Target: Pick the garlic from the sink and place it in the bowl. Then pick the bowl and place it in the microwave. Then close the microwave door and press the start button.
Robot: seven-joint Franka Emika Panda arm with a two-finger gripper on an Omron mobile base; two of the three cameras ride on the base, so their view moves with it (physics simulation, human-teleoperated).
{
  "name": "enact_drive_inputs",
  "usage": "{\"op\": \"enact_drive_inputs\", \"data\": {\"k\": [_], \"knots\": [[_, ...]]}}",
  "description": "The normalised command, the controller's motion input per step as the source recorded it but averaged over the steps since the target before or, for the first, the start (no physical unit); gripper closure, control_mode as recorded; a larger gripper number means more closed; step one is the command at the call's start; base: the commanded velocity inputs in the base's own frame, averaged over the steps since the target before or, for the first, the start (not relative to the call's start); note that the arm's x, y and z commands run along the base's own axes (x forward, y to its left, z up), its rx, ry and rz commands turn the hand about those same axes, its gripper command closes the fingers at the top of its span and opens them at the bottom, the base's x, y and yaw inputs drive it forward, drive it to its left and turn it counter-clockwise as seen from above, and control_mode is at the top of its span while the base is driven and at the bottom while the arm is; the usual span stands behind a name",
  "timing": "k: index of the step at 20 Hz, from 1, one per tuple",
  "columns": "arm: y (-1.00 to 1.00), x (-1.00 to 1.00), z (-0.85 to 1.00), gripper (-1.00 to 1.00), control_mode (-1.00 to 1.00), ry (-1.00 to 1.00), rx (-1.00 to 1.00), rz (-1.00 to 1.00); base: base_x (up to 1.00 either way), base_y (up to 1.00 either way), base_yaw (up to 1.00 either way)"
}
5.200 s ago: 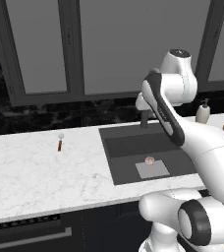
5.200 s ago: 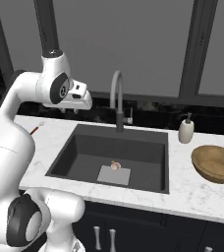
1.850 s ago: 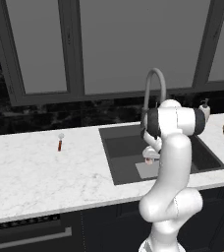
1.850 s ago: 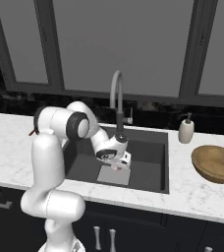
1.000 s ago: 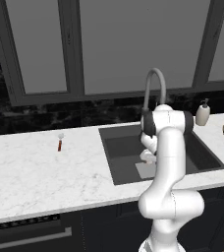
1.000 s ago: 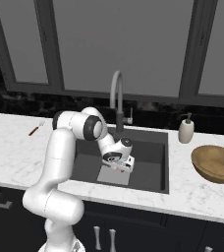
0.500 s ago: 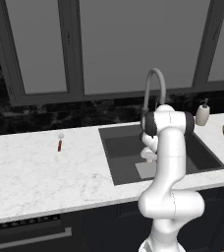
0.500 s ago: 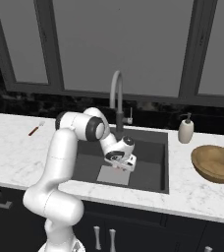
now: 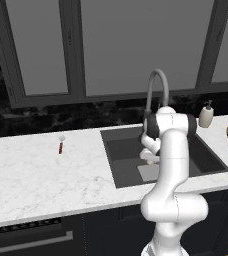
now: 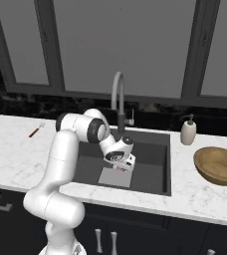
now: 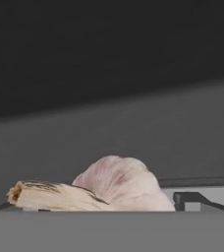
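Observation:
The garlic [image 11: 121, 182], a pale pinkish bulb with a dry stem pointing left, lies very close in the hand view on the sink floor. My gripper [image 11: 92, 205] is open, with a dark fingertip [image 11: 187, 199] just right of the bulb and the other at the far left. In the right base view my gripper [image 10: 119, 167] reaches down into the dark sink [image 10: 150, 169], over the lighter square [image 10: 110, 178]. The hand covers the bulb there. The tan wooden bowl [image 10: 217, 167] sits on the counter right of the sink [image 9: 121, 150]. The microwave and its door are out of view.
A curved grey faucet [image 10: 118, 94] rises behind the basin, close to my arm. A soap dispenser [image 10: 187, 132] stands at the sink's back right corner. A small red-handled utensil [image 9: 61, 145] lies on the white marble counter [image 9: 36, 175] to the left.
Over five seconds the arm swung from above the counter down into the sink, onto the garlic. In the last second the hand has barely moved.

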Motion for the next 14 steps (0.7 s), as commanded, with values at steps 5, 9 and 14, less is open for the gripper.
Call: {"op": "enact_drive_inputs", "data": {"k": [5, 9, 14], "knots": [[0.19, 0.08, -0.01, 1.00, -1.00, 0.00, 0.00, 0.00, 0.00, 0.00, 0.00], [0.02, 0.00, 0.00, 1.00, -1.00, -0.01, 0.01, 0.00, 0.00, 0.00, 0.00], [-0.14, -0.48, 0.07, 1.00, -1.00, -0.06, 0.04, 0.00, 0.00, 0.00, 0.00]]}}
